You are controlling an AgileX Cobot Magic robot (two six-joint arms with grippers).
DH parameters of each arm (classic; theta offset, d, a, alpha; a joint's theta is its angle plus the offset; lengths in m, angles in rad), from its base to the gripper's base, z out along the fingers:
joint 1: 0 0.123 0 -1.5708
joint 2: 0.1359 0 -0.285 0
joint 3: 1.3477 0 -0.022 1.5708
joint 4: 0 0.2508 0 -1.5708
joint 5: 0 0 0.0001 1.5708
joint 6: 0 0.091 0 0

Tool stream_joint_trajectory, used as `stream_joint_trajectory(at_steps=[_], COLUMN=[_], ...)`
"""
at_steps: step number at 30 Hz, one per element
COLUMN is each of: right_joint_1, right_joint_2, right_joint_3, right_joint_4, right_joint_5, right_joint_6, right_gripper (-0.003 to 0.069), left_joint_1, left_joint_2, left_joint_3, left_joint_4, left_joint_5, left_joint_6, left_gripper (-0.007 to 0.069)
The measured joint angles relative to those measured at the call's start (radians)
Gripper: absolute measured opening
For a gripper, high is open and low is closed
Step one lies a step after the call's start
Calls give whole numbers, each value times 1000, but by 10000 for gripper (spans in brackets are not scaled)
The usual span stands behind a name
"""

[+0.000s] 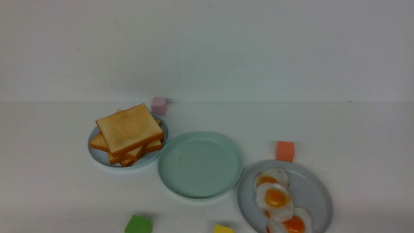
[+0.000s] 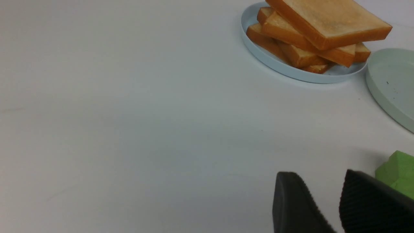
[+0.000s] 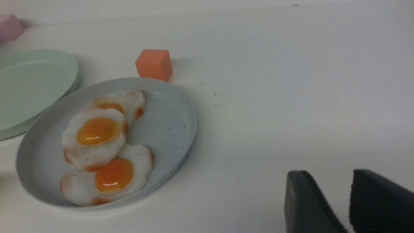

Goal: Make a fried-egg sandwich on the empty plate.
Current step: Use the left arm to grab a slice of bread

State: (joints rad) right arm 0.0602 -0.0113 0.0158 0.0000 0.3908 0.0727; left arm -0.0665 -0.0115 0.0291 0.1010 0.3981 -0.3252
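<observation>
Left gripper [image 2: 319,174]: jaws apart, nothing between them, bare table [image 2: 129,129] under it. Green cube [image 2: 399,173] sits on the table, well below and beyond the raised fingers. Right gripper [image 3: 330,173]: jaws apart too, nothing gripped, also over bare table.

Landmark is the mint-green plate [image 1: 200,163]: mid-table, flat, bare, nothing stacked on it yet.

Left of it and slightly farther back is the pale-blue plate [image 1: 97,154], rims nearly touching. It carries the toast pile [image 1: 129,129]: several slices, loosely fanned, top slice skewed. Pink cube [image 1: 159,105] is back-left of the mint plate, just behind the toast.

Right of the mint plate and nearer the robot is the grey-blue speckled plate [image 1: 312,191], its rim just beside the mint rim. It holds three fried eggs [image 1: 275,198], overlapping in a row, yolks up. Orange cube [image 1: 285,151] sits at that plate's far rim.

Nearer the robot than the mint plate: green cube off to the left, yellow cube [image 1: 223,229] roughly in line with it, cut by the frame edge.
</observation>
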Motion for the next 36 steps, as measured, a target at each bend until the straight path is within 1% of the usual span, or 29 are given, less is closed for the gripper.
stream_joint_trajectory(at_steps=[25,29,31,36], right_joint_1=[0,0,0,0], right_joint_2=[0,0,0,0], right_joint_3=[0,9,11,11], right_joint_4=[0,0,0,8], right_joint_5=[-6,-65,-160,-324], right_joint_6=[0,0,1,35], right_gripper=[241,241,241,241], left_joint_1=[0,0,0,0], left_joint_2=[0,0,0,0], left_joint_3=[0,0,0,0], left_joint_4=[1,14,12,6], left_joint_5=[-2,-4,-34,-181], left_joint_6=[0,0,0,0], left_gripper=[239,239,239,239])
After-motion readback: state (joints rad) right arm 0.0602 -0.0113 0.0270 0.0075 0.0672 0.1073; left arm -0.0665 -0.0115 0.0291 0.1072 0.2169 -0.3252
